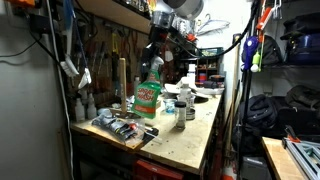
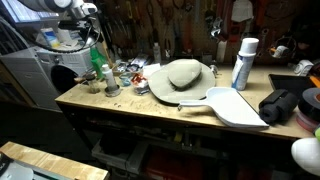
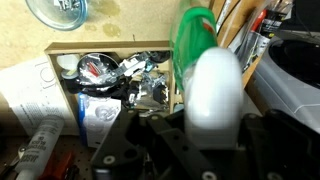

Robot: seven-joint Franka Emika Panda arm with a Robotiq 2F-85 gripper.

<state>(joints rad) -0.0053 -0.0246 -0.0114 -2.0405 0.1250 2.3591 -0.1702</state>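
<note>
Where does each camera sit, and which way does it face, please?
Exterior view: off one bench end, looking along the wooden workbench; arm above the green plastic bottle with white cap.
Exterior view: facing the bench's long side and a tan fabric hat; arm at the far corner.
Wrist view: looks down past the gripper onto the bottle.
All three share the bottle.

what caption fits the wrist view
Gripper over a white-capped green bottle, box of clutter beside it

text: none legible | green bottle label: blurred (red patch only) | printed sheet: too small
</note>
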